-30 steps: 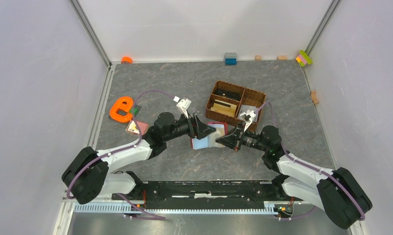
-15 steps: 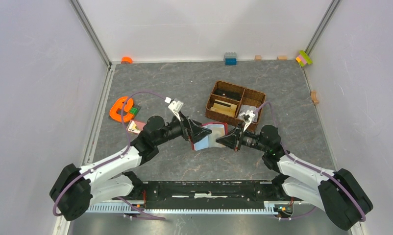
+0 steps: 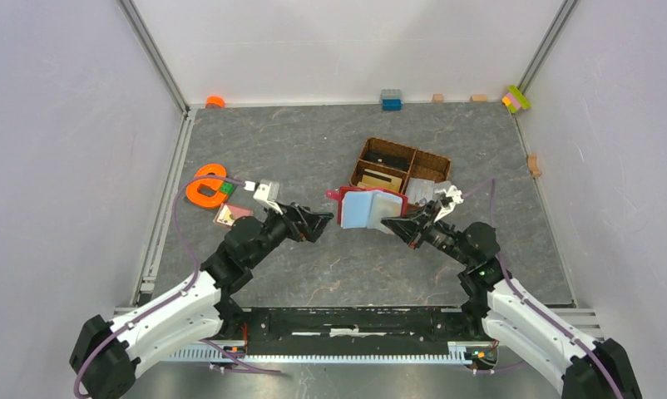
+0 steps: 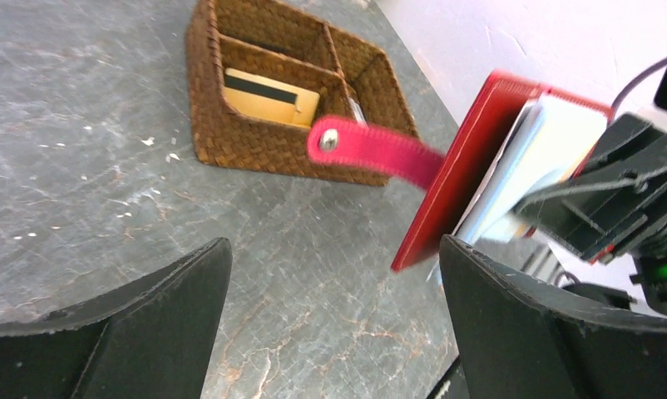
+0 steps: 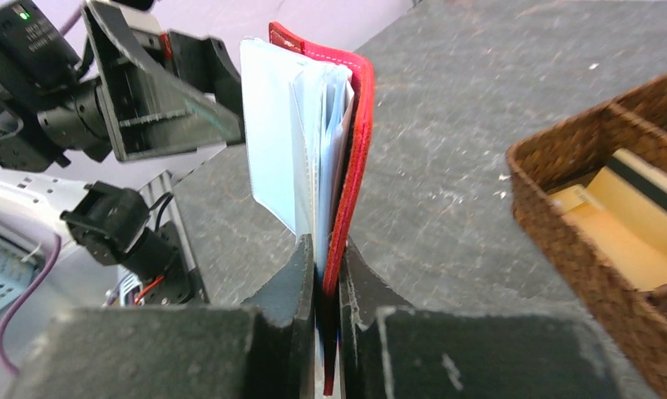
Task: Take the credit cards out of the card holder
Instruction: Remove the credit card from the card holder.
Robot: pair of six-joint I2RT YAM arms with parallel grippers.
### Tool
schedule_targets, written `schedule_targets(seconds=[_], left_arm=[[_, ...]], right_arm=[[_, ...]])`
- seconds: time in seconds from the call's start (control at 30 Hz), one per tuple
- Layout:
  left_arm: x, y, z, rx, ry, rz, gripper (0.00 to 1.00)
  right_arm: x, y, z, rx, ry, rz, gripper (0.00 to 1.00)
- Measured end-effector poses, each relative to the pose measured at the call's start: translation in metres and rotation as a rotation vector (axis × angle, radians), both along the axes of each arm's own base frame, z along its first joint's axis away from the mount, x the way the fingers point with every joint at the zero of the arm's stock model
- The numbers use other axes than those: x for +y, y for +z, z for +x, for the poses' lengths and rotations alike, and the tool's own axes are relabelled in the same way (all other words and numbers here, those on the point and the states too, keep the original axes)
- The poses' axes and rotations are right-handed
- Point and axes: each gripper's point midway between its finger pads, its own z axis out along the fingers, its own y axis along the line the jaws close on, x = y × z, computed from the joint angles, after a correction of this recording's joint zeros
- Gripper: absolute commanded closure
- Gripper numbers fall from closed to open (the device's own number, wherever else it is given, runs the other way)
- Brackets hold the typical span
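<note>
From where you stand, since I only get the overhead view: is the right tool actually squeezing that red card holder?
Observer: Yes. The right wrist view shows the right tool shut on one edge of the card holder.
Operator: And the other tool?
Observer: The left wrist view shows the left tool wide open, holding nothing.
Operator: Any cards out yet?
Observer: A tan card with a dark stripe lies in one compartment of the wicker basket.
</note>
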Motion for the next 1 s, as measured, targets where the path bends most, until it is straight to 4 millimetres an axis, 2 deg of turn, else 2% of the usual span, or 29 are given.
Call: schedule_targets(seconds=[0.1,0.23,0.57,0.83,1.0], left_arm=[[-0.011,-0.006,-0.005,0.006,-0.065,0.000,0.00],[-0.027,-0.002,-0.013,-0.036,-0.164,-0.042,0.00],[-0.053,-0.001,-0.022,-0.112,-0.310,-0.116,0.00],[-0.059,0.012,-0.029,-0.162,-0.364,-0.159,0.00],[-0.055,0.019,-0.033,-0.188,-0.365,-0.173,0.00]], right_arm=[[-0.008,0.010,0.002,-0.045,-0.047,0.016,1.00],[-0.013,0.016,0.002,-0.073,-0.081,0.031,1.00],[-0.011,0.013,-0.002,-0.066,-0.057,0.042,1.00],[-0.005,0.010,-0.005,-0.046,-0.015,0.045,1.00],[-0.003,0.007,-0.006,-0.033,0.002,0.045,1.00]])
